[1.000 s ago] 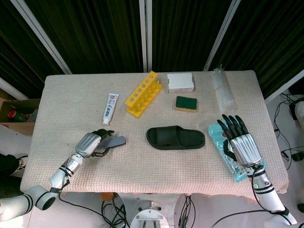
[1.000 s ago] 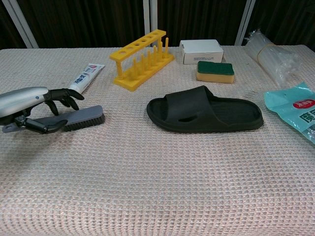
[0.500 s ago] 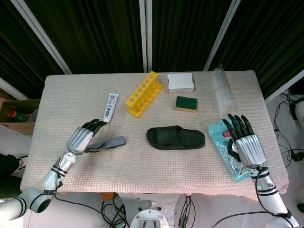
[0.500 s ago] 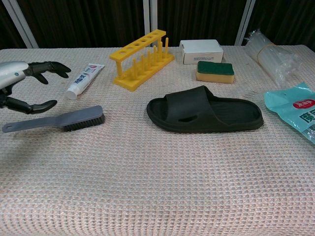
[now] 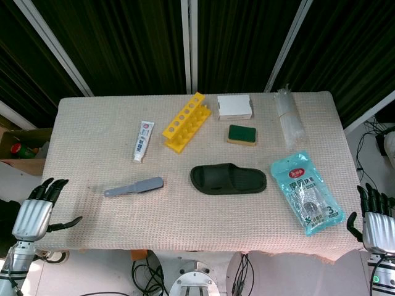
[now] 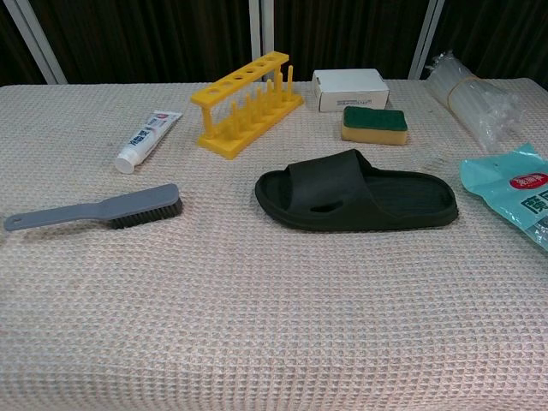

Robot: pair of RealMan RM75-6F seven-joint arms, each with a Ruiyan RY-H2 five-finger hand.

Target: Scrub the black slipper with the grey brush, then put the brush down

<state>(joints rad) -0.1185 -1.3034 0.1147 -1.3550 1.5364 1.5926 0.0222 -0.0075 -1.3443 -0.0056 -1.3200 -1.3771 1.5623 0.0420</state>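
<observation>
Lying flat on the cloth-covered table (image 5: 185, 216), the brush (image 5: 134, 186) runs left to right, handle leftward, bristle end toward the slipper (image 5: 228, 179), well apart from it. Both hands have pulled off the table since a second ago: left hand (image 5: 34, 216) and right hand (image 5: 375, 225) hang beyond its front corners, fingers spread, empty.
</observation>
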